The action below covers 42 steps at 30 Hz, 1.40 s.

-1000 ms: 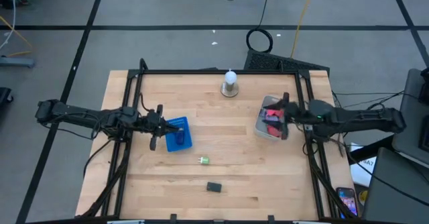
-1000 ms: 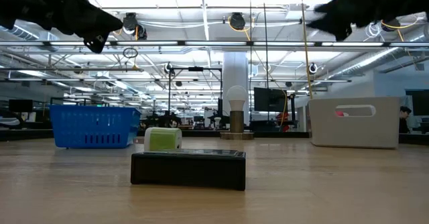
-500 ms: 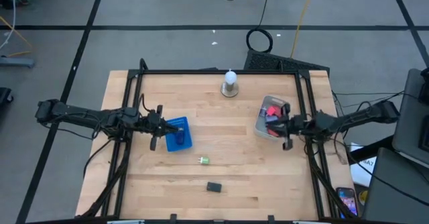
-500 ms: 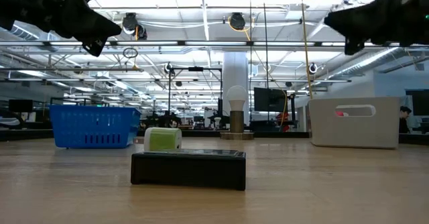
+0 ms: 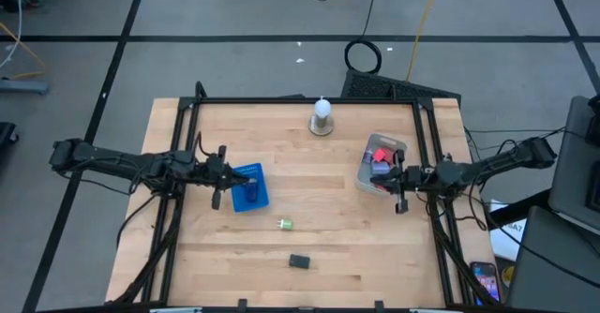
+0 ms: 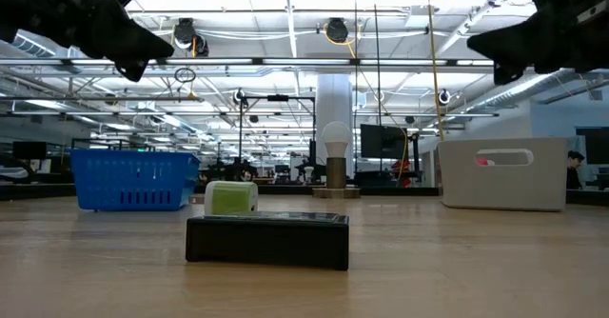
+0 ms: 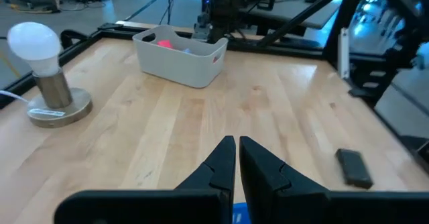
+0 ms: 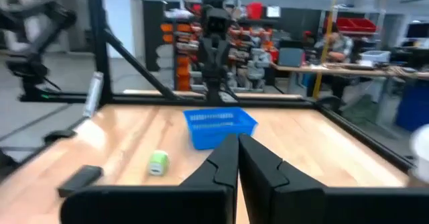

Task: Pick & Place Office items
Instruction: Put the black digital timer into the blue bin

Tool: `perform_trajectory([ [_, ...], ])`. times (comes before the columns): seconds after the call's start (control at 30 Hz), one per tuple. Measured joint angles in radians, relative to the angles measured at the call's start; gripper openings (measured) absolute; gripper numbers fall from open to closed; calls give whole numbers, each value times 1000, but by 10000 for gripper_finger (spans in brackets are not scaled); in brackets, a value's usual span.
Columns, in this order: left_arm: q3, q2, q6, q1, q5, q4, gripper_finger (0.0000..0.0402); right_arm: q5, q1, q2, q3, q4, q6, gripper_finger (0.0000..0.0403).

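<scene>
Landmark: black block [image 6: 267, 239], nearest the table's front edge, lying flat on the wood. Just behind it, a small green piece [image 6: 230, 198].

Farther back and to the left of the black block, the blue tray [image 5: 248, 186] holds a dark blue item [image 5: 251, 195]. The mesh wall hides that item from table height.

Left gripper [image 5: 216, 177] hangs above the tray's left edge, fingers pressed together, nothing between them. Seen from table height, only its dark underside shows, cut off at the frame's top.

Right of the black block and farther back, a grey bin [image 5: 379, 167] holds red and pink pieces [image 5: 382, 154]; those beneath them cannot be made out. Right gripper [image 5: 400, 183] sits at the bin's front right corner, fingers closed and empty.

Farthest back, beyond the black block, a white light bulb on a round base [image 5: 322, 116].

Surface: pale wood planks [image 5: 328, 247] inside a black frame. Beyond: grey floor with dark lines, a coiled cable, shelving and ceiling lights.
</scene>
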Motion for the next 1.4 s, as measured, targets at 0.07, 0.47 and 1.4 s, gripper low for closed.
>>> perform_trajectory([
  [0.07,0,-2,11,0,-24,-12,21,34,-2,-34,0,-41,-16,2],
  [0.47,-1,42,-60,-76,-45,28,20,7,-73,-322,-2,-303,9,1],
  [1.4,887,1237,-145,-308,111,-269,174,4,-74,-271,-2,-323,91,4],
])
